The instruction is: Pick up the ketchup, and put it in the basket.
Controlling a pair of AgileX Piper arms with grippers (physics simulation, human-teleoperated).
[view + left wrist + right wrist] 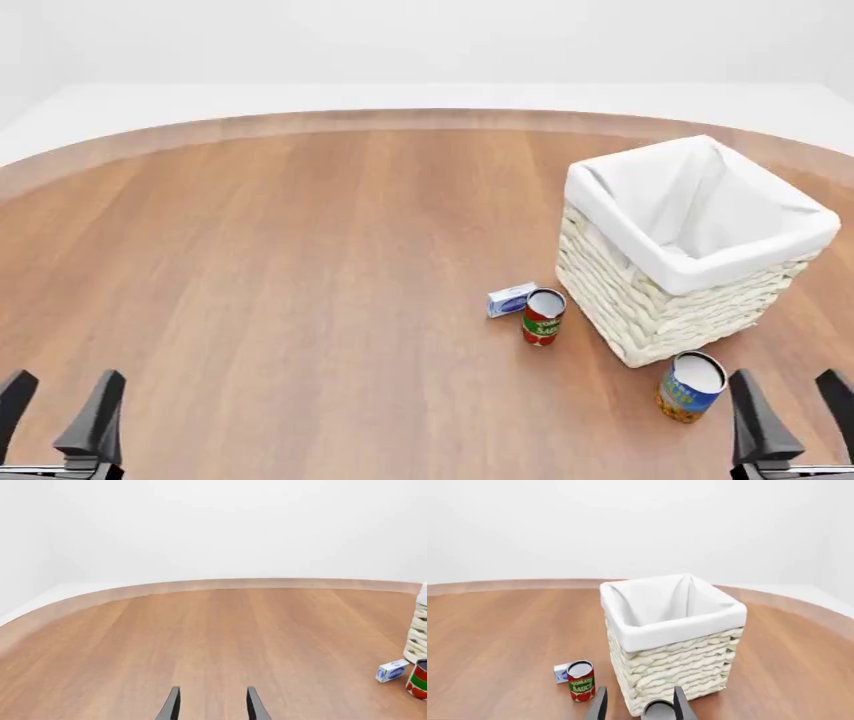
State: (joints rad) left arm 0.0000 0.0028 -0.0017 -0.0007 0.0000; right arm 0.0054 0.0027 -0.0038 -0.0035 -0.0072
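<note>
**No ketchup in sight — both grippers wait open**

Nearest the camera, the left gripper (pixel 56 408) and the right gripper (pixel 793 410) hang low over the table (pixel 267 300), each with its jaws spread and nothing between them. The right one is just on the near side of the basket (pixel 641 310); the left one is well apart from it.

An orange-and-blue can (pixel 690 388) stands upright at the basket's near corner. A red-and-green can (pixel 542 318) stands just beside the basket's left wall, with a small blue-and-white box (pixel 510 300) lying next to it.

The basket itself is upright, and the part of its white lining that shows is bare.

The ketchup appears in none of the three views — whether it stands hidden behind the basket or outside the frame cannot be told.

As a judgement only: a small bottle should be light, smooth-sided and slightly yielding, so it is best gripped across the body below the cap, with gentle pressure.
</note>
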